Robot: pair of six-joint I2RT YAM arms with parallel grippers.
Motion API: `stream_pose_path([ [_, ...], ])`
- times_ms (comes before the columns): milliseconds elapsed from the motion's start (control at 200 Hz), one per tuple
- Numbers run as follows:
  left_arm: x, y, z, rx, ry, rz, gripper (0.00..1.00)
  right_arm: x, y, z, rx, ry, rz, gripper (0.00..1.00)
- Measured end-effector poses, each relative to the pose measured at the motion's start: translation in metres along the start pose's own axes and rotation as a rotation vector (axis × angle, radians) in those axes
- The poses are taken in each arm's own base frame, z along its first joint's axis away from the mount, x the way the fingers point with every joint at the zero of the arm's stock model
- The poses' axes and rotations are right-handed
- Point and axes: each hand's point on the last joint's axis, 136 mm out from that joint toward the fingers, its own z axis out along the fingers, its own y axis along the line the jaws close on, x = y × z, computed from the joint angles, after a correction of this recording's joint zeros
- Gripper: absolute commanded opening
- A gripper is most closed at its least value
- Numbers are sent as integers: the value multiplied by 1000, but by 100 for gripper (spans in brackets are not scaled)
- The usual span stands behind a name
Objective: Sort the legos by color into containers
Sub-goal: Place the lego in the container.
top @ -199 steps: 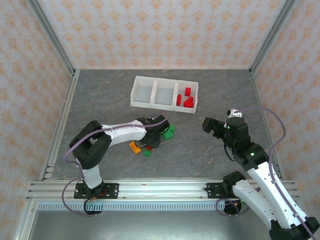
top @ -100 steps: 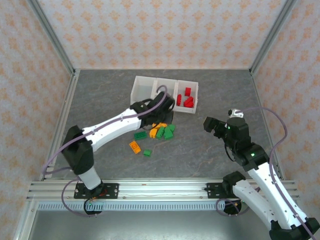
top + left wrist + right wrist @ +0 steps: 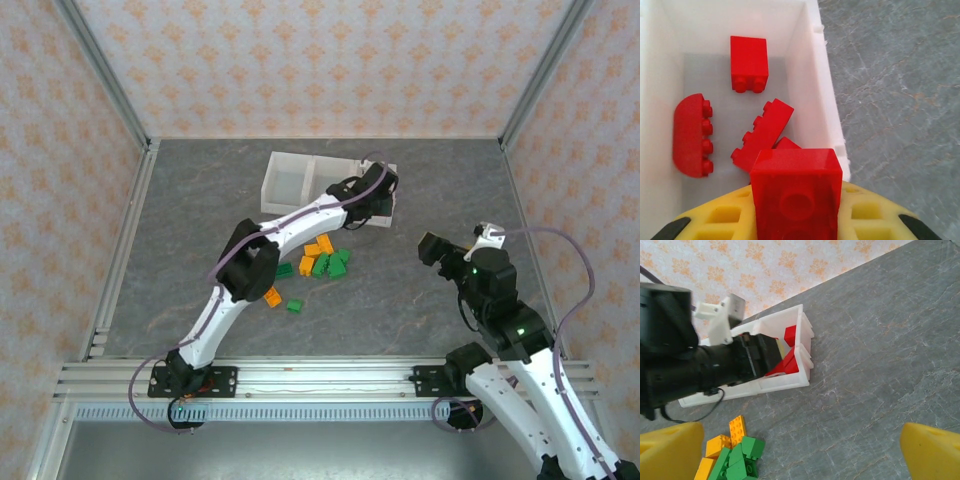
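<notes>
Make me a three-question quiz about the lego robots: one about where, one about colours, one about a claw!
1. Where is the left claw? A) over the tray's compartment with red bricks B) beside its own base C) touching the right arm
2. What colours are the loose bricks on the table? A) blue, yellow B) green, orange C) only red
3. The right claw is: A) open, empty B) shut on a green brick C) gripping the tray
Answers: 1 A, its red brick hangs above the red ones inside; 2 B, the pile shows green and orange; 3 A, its fingers stand wide apart, empty.
</notes>
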Motion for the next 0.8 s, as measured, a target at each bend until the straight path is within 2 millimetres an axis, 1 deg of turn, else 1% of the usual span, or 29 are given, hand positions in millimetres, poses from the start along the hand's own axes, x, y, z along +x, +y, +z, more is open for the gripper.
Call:
stream_pose_path([
  [95, -2, 5, 12, -16, -21, -10, 15, 0, 0, 0, 0, -2, 0, 100],
  [165, -12, 9, 17, -21, -53, -27, 17, 0, 0, 0, 0, -2, 0, 100],
  [210, -21, 11, 18, -23, -75, -37, 21, 0, 0, 0, 0, -2, 0, 100],
  [270, -34, 15, 16, -27, -105, -51, 24, 0, 0, 0, 0, -2, 0, 100],
  [320, -47, 15, 13, -20, -140, -63, 27, 0, 0, 0, 0, -2, 0, 100],
  [430, -71, 17, 7, -5, -200, -89, 30, 0, 0, 0, 0, -2, 0, 100],
  [536, -84, 17, 5, 9, -233, -102, 42, 0, 0, 0, 0, -2, 0, 100],
  [561, -86, 18, 5, 8, -237, -101, 48, 0, 0, 0, 0, -2, 0, 100],
  [606, -86, 17, 7, 12, -242, -104, 62, 0, 0, 0, 0, -2, 0, 100],
  [686, -83, 19, 14, 10, -241, -89, 77, 0, 0, 0, 0, -2, 0, 100],
  [726, -80, 20, 19, 10, -239, -92, 81, 0, 0, 0, 0, -2, 0, 100],
  [801, -75, 21, 28, 9, -234, -89, 84, 0, 0, 0, 0, -2, 0, 100],
])
